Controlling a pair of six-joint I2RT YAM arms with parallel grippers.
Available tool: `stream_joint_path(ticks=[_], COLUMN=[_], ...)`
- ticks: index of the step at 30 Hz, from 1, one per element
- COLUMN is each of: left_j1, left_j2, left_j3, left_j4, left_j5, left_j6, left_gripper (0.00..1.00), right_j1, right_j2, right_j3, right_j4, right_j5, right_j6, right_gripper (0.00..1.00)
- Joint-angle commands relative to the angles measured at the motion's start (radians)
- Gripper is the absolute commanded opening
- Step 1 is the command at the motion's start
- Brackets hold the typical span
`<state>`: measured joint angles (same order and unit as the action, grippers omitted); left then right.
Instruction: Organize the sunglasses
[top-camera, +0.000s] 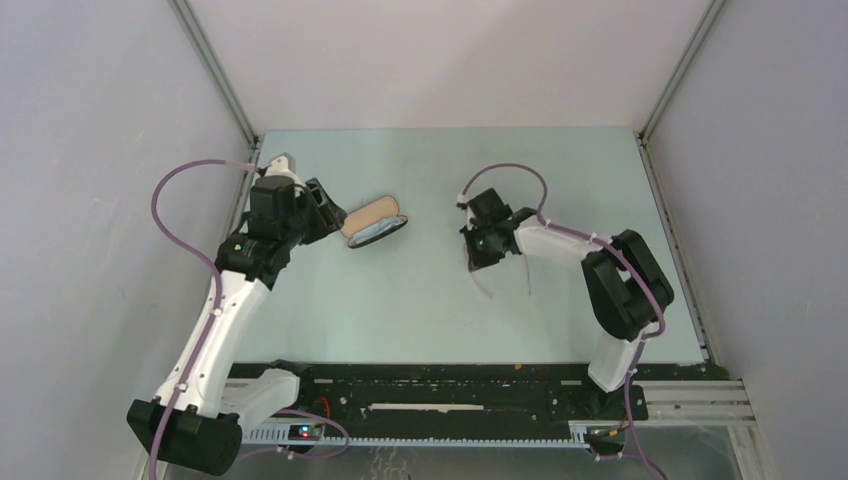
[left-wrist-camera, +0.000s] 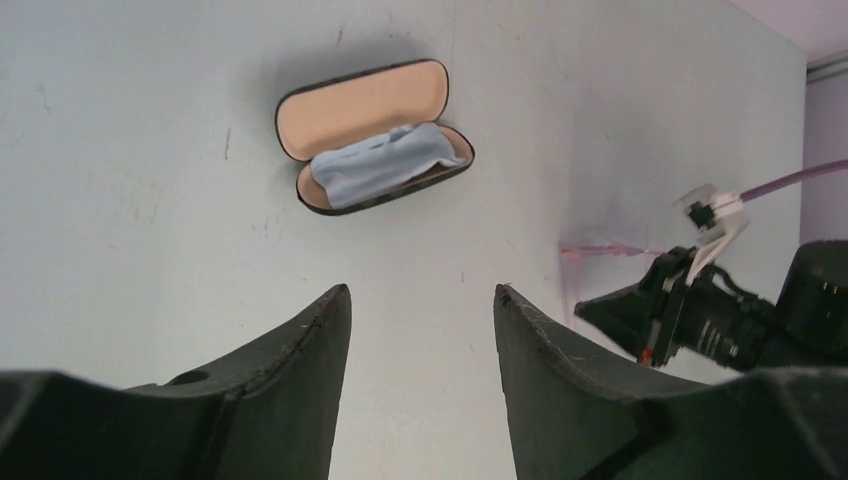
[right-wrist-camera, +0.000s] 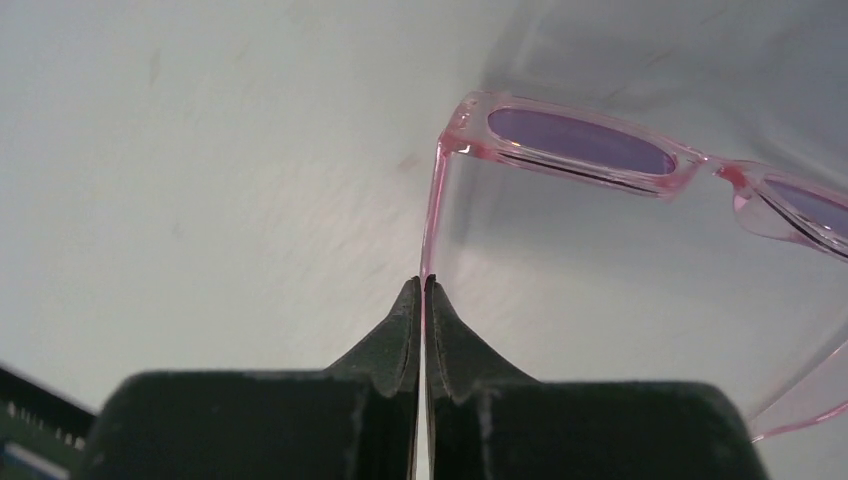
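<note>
Now the right end effector pinches the sunglasses by one slim arm.
They hang over the desk, right of centre; the left end effector is spread, empty, near the open case holding a blue cloth.

A pale mint surface fills the middle, lightly scuffed with faint marks. Plain grey-white wall panels close it in at 9, 12 and 3 o'clock. They are joined by slanting aluminium posts toward 11 and 1 o'clock. A black rail runs along 6 o'clock. The light is soft and even, and shadows are weak.
</note>
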<state>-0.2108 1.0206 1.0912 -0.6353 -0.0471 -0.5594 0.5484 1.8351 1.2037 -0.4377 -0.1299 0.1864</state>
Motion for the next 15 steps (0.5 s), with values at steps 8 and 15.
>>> stream_joint_path(ticks=[8, 15], left_j1=[-0.069, -0.249], left_j2=[-0.020, 0.050], left_j3=[-0.192, -0.217], left_j4=[0.022, 0.066], left_j5=[0.118, 0.108], left_j6=[-0.041, -0.064], left_gripper=[0.60, 0.57], right_j1=[0.281, 0.300], right_j2=[-0.219, -0.374], right_j3=[-0.225, -0.340], right_j4=[-0.105, -0.109], right_j5=[0.144, 0.244], right_j6=[0.090, 0.199], right_gripper=[0.05, 0.54])
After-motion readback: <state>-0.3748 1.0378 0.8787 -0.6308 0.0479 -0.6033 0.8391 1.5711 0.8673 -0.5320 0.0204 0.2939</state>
